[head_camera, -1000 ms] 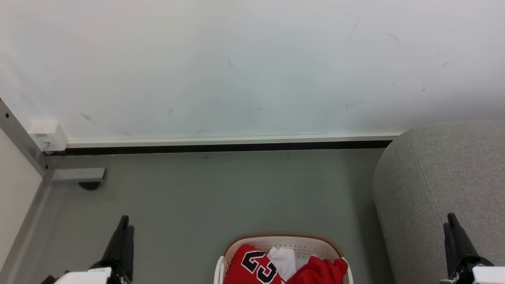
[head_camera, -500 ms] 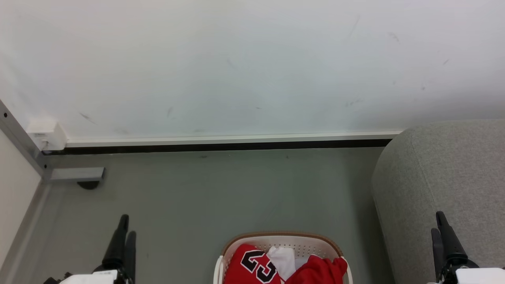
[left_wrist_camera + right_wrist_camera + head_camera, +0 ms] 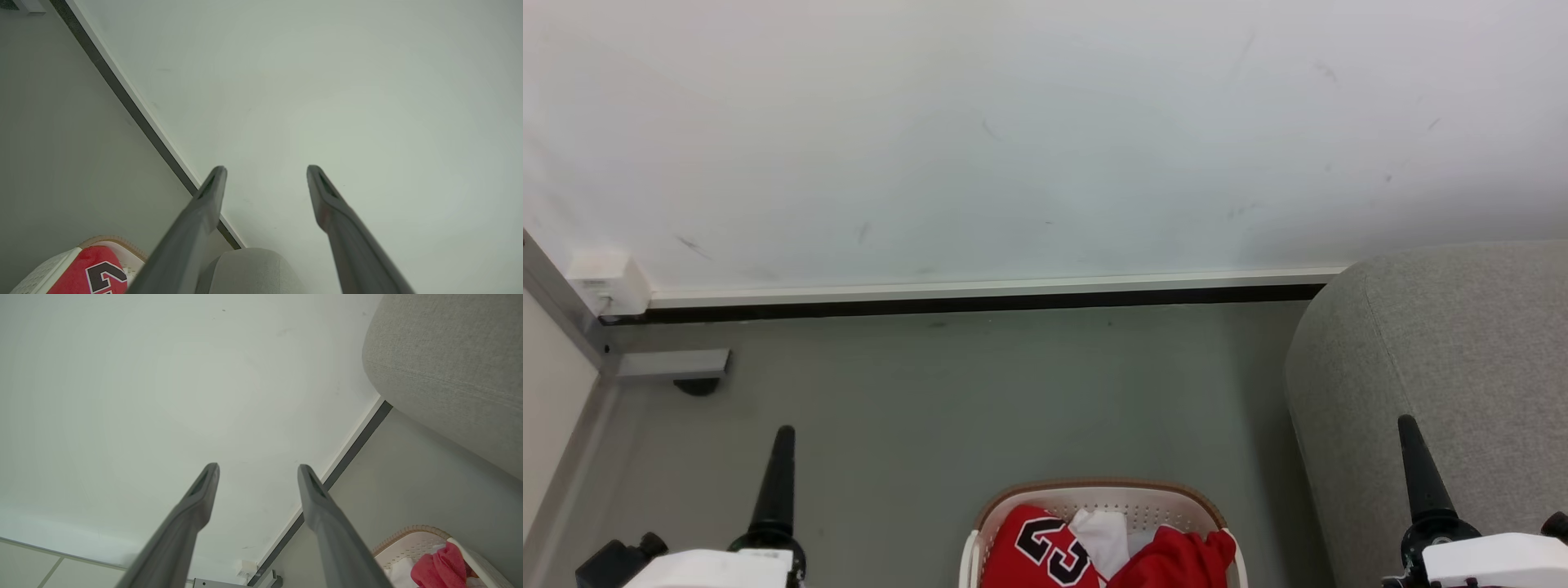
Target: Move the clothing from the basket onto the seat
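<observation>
The white basket (image 3: 1098,488) with a brown rim stands on the floor at the bottom centre of the head view. In it lies the clothing: a red garment with the number 23 (image 3: 1045,551) and a second red piece (image 3: 1180,559), with white fabric (image 3: 1104,535) between them. The grey seat (image 3: 1445,351) rises just right of the basket. My left gripper (image 3: 266,169) is open and empty, up in the air left of the basket. My right gripper (image 3: 258,467) is also open and empty, in front of the seat's side. Both point toward the wall.
A white wall with a white and black baseboard (image 3: 980,298) closes the space ahead. At the far left stand a grey metal frame with a foot (image 3: 674,365) and a small white box (image 3: 609,282). Grey floor (image 3: 980,392) lies between the basket and the wall.
Both grippers have opened fully from about halfway and now reach a little higher in the head view. The whole picture has shifted slightly, so the camera moved. The clothing lies as before.
</observation>
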